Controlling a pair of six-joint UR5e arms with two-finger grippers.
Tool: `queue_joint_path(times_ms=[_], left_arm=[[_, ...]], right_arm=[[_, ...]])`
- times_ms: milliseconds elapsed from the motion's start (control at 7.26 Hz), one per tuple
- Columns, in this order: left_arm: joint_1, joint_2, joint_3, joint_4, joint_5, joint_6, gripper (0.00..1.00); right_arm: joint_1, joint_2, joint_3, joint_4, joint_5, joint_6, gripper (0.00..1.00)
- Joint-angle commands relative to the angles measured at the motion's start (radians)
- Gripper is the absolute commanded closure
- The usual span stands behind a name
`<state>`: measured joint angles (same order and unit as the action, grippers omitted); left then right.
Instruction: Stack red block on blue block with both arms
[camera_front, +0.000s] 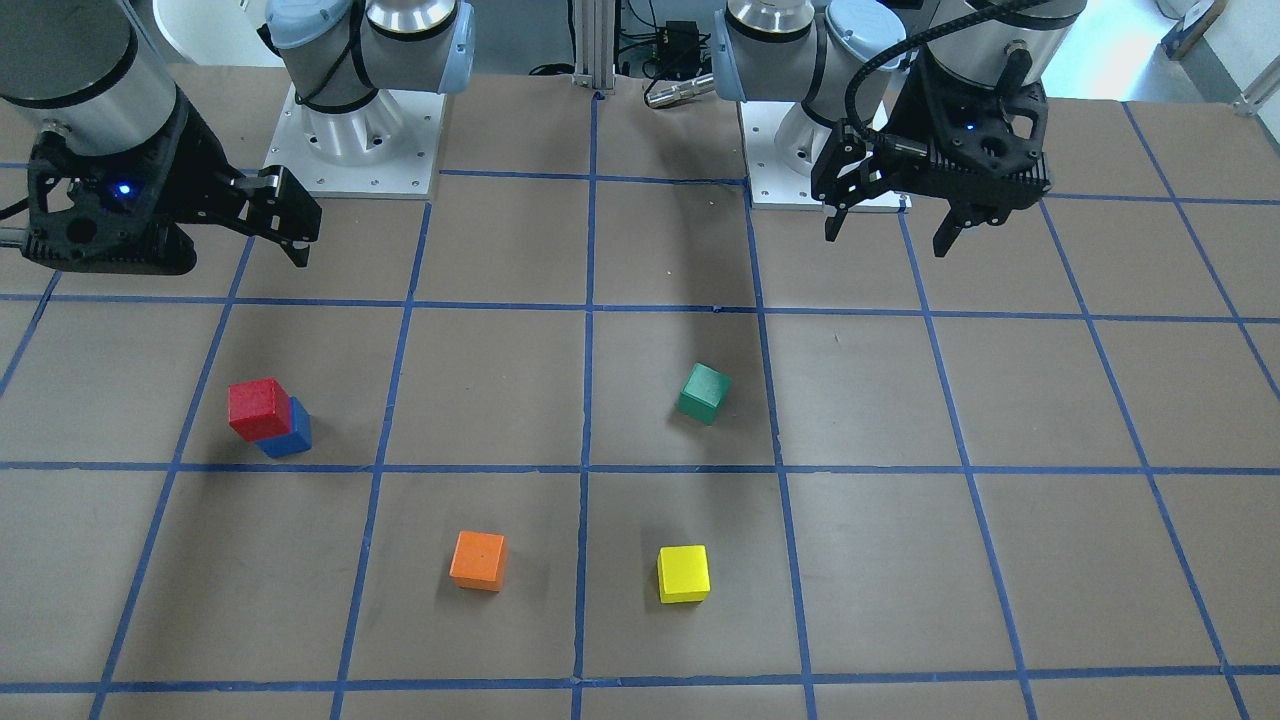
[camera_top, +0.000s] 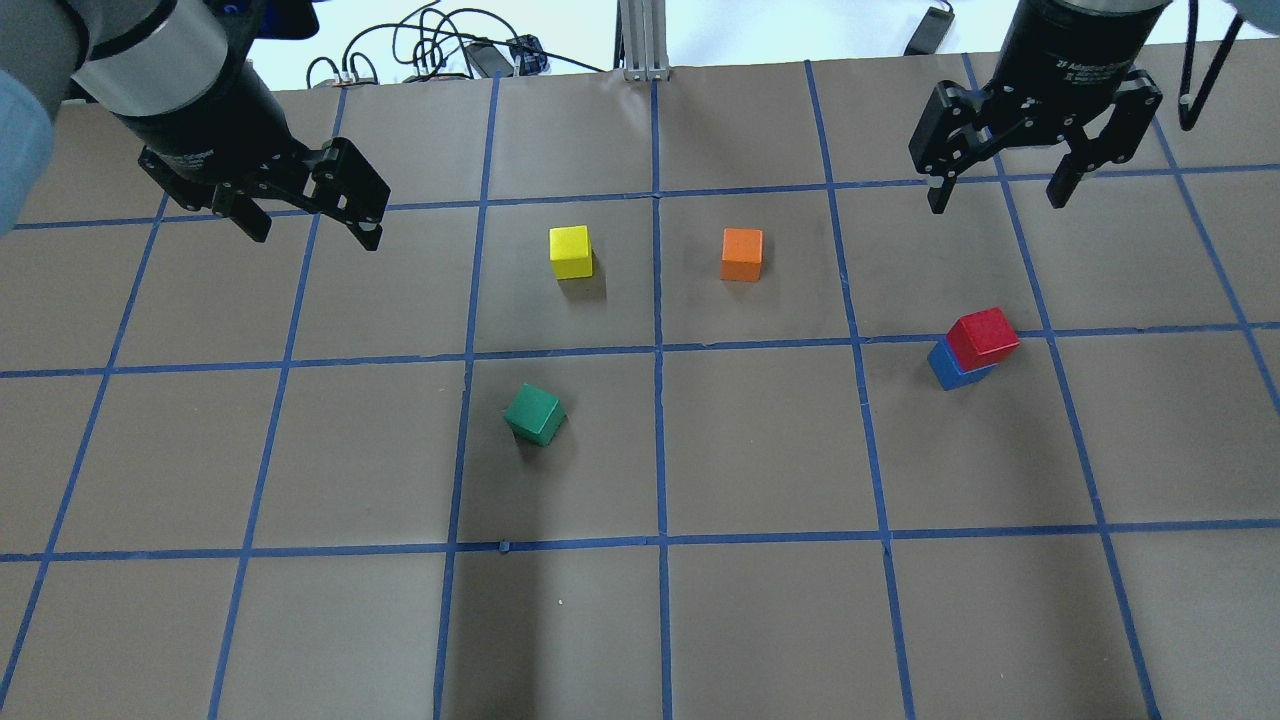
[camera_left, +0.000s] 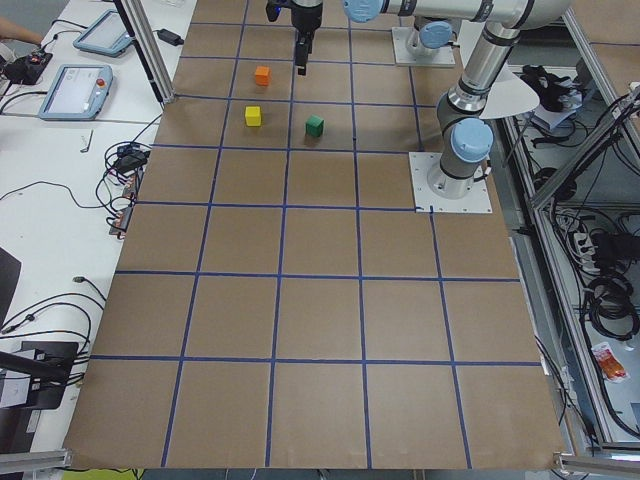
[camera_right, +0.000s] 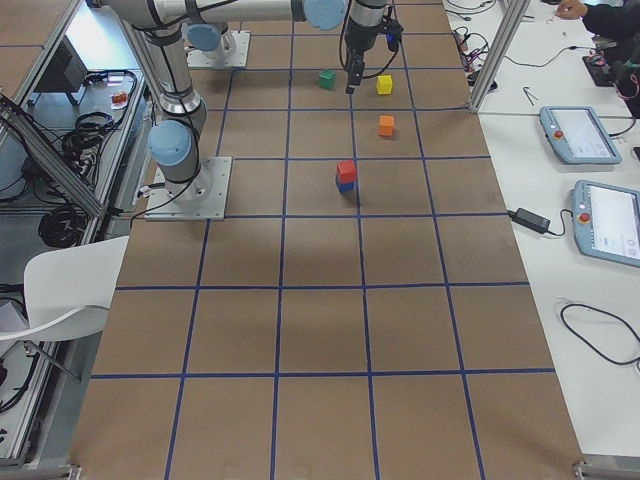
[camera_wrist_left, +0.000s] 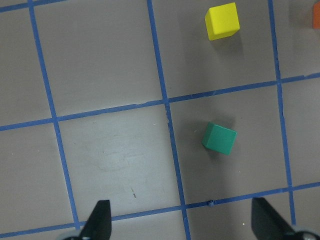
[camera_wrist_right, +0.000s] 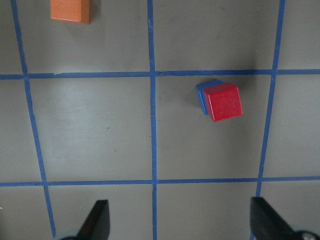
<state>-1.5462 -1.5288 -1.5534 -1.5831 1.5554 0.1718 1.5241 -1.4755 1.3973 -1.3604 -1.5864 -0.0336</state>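
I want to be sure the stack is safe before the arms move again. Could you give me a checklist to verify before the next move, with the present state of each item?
1. The red block rests on the blue block: ok.
2. The two are squarely aligned: not ok; the red one is offset and turned, so part of the blue top shows.
3. The stack will hold if the table shakes: cannot tell.
4. The right gripper is open, empty and clear of the stack: ok.
5. The left gripper is open and empty: ok.
6. The green block, yellow block and orange block stand apart from the stack: ok.
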Motion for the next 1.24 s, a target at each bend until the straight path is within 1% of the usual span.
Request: queue_joint_path(times_ms=[0,138,688,964,1101], left_arm=[[0.000,-0.002,0.001,0.000,-0.001,0.000,0.00],[0.000,-0.001,-0.002,0.000,0.000,0.000,0.00],[0.000,-0.001,-0.004,0.000,0.000,0.000,0.00],[0.000,0.002,-0.008,0.000,0.000,0.008,0.00],[0.002,-0.004,-0.004,0.002,-0.001,0.009,0.00]], right_arm=[[0.031,-0.012,0.021,0.000,-0.012,0.140,0.01],[0.039,-0.017,0.029,-0.002,-0.009,0.190,0.00],[0.041,-0.034,0.040,-0.020,-0.003,0.176,0.00],[0.041,-0.058,0.087,-0.100,0.000,0.175,0.00],[0.042,-0.069,0.113,-0.109,-0.001,0.175,0.00]])
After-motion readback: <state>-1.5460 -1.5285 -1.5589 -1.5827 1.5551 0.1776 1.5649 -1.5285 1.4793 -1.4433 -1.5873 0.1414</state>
